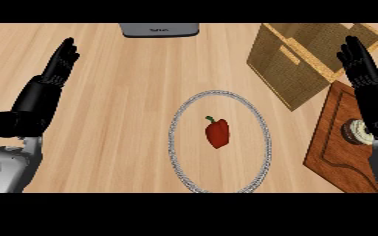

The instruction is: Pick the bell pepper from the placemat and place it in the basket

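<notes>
Red bell pepper (217,133) is lying mid-frame inside the round grey-rimmed placemat (172,140); tan basket (291,62) is standing upper right. Left hand (53,79) at left edge and right hand (360,70) at right edge are resting, fingers straight, holding nothing.

The pale wooden desk (111,130) is light tan with plank grain running across it. The glossy red bell pepper (217,133) has a little green stem. The round placemat (172,140) has a silvery-grey beaded rim, and its middle is the same tan as the desk. The boxy basket (284,65) is speckled khaki-brown, and the wooden cutting board (336,155) is deep reddish brown. The left robot hand (59,65) and right robot hand (359,62) are both black.
</notes>
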`<move>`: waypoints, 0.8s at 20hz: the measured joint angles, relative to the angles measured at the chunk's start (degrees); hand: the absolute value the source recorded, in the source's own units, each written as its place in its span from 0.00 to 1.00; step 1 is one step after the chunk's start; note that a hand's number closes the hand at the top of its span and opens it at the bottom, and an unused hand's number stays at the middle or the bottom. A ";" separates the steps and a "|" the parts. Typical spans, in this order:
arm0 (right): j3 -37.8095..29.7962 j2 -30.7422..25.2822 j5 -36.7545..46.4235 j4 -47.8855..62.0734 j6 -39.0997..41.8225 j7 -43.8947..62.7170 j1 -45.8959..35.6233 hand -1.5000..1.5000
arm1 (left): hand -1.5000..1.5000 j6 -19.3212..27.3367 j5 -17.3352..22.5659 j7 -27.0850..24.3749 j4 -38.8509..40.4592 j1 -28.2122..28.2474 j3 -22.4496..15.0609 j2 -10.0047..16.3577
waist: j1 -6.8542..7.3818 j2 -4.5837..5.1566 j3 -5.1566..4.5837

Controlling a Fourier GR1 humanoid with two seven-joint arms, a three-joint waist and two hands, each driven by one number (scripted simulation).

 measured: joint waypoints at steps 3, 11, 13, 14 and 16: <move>0.71 3.09 -4.60 3.30 4.61 -3.79 -1.21 1.00 | 0.50 0.15 -0.31 1.83 1.56 0.55 -0.49 -0.58 | 1.20 -0.03 -0.50; 9.76 16.12 -13.33 0.70 20.20 -22.82 -3.39 0.00 | 0.50 1.29 0.18 8.73 7.70 2.20 -2.52 -3.59 | 3.78 0.53 -0.65; 13.12 19.76 -9.08 2.17 20.04 -29.69 -1.16 0.00 | 0.50 2.05 -0.12 9.72 9.90 1.91 -2.51 -4.59 | 2.80 0.28 -0.75; 14.32 21.16 -6.70 2.11 18.54 -31.53 -0.24 0.00 | 0.50 2.27 -0.31 10.64 9.92 2.04 -2.42 -4.63 | 2.43 0.10 -0.80; 15.99 22.15 -1.31 2.45 14.92 -33.03 0.79 0.00 | 0.50 2.50 -0.49 12.09 10.50 1.65 -2.24 -4.90 | 1.80 -0.17 -0.89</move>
